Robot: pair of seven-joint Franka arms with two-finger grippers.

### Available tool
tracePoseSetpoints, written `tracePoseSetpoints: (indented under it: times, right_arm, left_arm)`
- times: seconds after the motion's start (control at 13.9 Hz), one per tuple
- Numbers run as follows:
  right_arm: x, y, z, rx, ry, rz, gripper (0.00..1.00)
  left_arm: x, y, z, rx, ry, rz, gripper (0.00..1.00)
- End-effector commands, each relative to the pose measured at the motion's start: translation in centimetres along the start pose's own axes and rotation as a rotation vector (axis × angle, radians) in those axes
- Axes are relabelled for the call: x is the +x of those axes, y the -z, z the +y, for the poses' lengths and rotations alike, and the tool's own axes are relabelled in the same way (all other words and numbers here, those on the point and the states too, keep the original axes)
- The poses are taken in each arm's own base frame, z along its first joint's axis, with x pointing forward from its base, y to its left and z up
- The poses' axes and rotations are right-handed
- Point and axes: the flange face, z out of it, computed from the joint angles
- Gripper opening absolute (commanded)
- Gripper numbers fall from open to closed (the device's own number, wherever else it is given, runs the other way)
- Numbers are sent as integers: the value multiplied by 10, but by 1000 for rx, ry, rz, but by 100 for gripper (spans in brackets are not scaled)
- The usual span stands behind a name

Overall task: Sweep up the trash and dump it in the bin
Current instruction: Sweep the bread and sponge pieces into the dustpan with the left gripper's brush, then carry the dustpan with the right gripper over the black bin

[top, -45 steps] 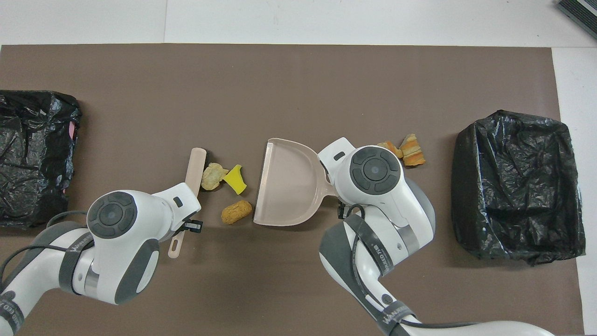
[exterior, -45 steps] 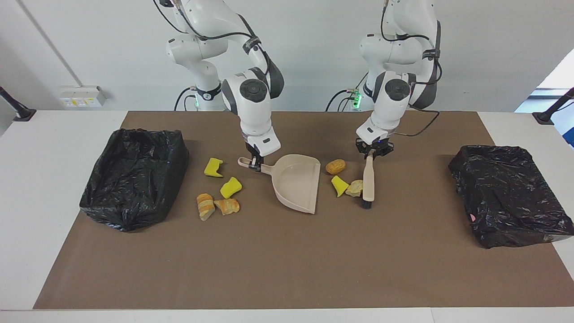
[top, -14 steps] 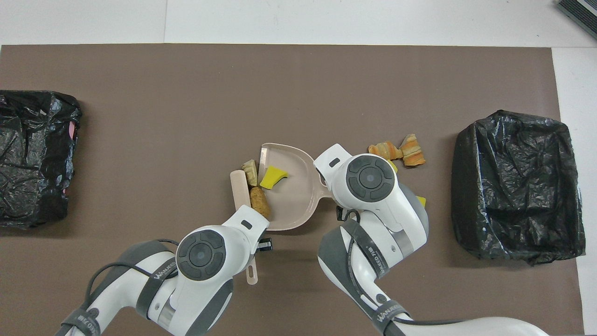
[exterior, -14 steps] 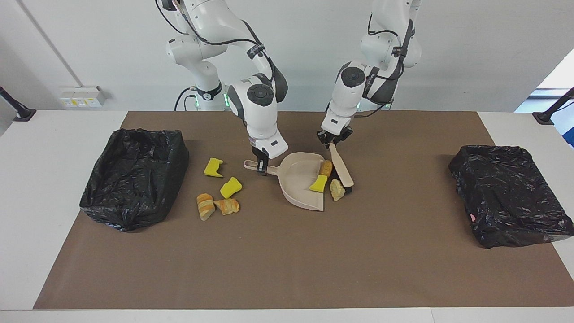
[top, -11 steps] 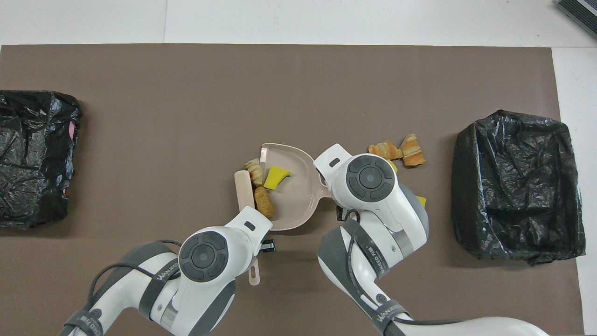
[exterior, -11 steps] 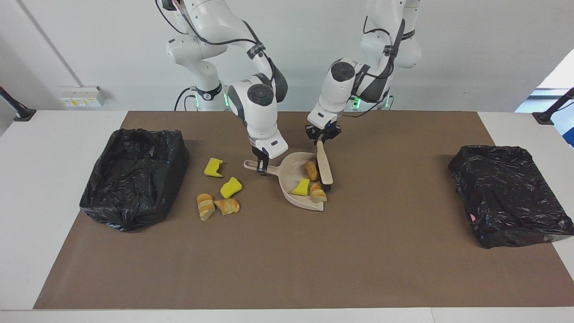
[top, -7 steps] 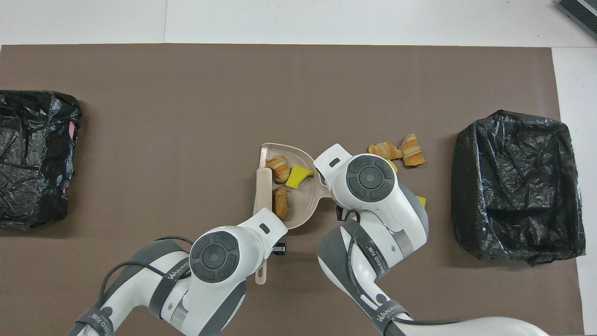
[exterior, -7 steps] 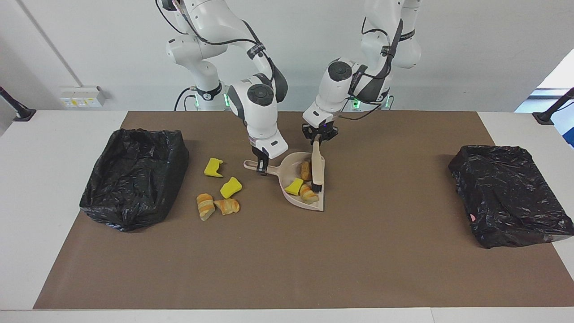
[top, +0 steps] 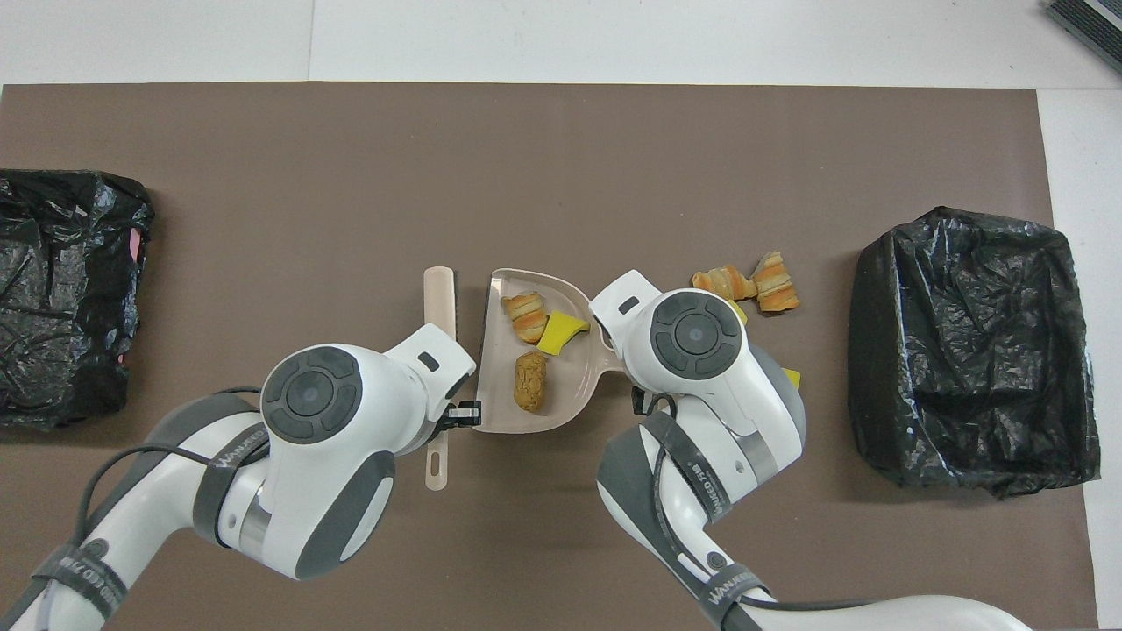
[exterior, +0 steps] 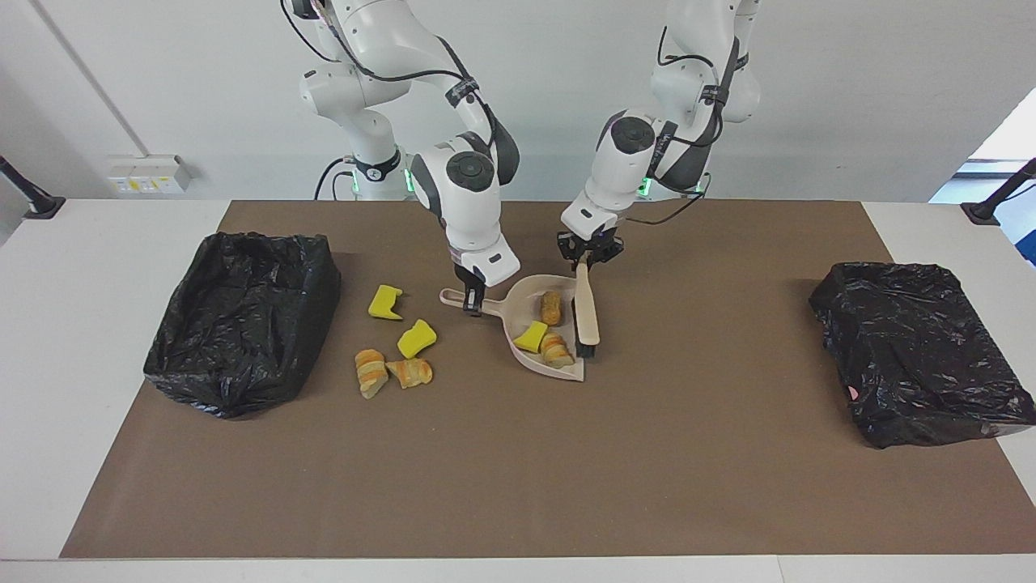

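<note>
My right gripper (exterior: 469, 296) is shut on the handle of the beige dustpan (exterior: 526, 312), which rests on the brown mat. In the pan (top: 561, 399) lie a golden-brown nugget (exterior: 551, 308), a yellow bit (exterior: 531, 336) and a striped bread-like piece (exterior: 555, 350). My left gripper (exterior: 588, 259) is shut on the beige brush (exterior: 586, 312). The brush's black bristles (exterior: 584, 352) point down just outside the pan's open lip, toward the left arm's end. Two yellow bits (exterior: 385, 302) (exterior: 416, 338) and two striped pieces (exterior: 371, 372) (exterior: 410, 371) lie on the mat toward the right arm's end.
A black-bagged bin (exterior: 243, 320) stands at the right arm's end of the mat, beside the loose pieces. A second black-bagged bin (exterior: 923, 352) stands at the left arm's end. The mat (exterior: 518, 470) covers most of the white table.
The left gripper swept the nugget, a yellow bit and a striped piece into the pan with the brush, then drew the brush back out past the pan's lip. The right gripper and pan stayed put.
</note>
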Motion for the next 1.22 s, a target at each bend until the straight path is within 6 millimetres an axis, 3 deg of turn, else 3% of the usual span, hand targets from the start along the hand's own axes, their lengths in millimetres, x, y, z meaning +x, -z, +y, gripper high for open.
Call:
tracePoseSetpoints:
  times: [0.0, 0.29, 0.43, 0.65, 0.93, 1.15]
  right_arm:
    - [-1, 4, 0, -1, 22, -17, 0]
    - [-2, 3, 0, 0, 21, -18, 0]
    - [-7, 13, 6, 5, 11, -25, 0]
    - [-29, 65, 26, 4, -1, -32, 0]
    - [-94, 111, 44, -14, -50, -4, 0]
    - [-171, 162, 56, -31, -110, -6, 0]
  left_arm:
    - [-14, 22, -27, 39, 9, -36, 0]
    - [-18, 20, -31, 43, 14, -39, 0]
    - [-17, 19, -35, 44, 23, -43, 0]
    - [-17, 19, -36, 44, 25, -43, 0]
    - [-28, 19, -27, 48, 100, -35, 0]
    - [-79, 2, 0, 55, 109, -18, 0]
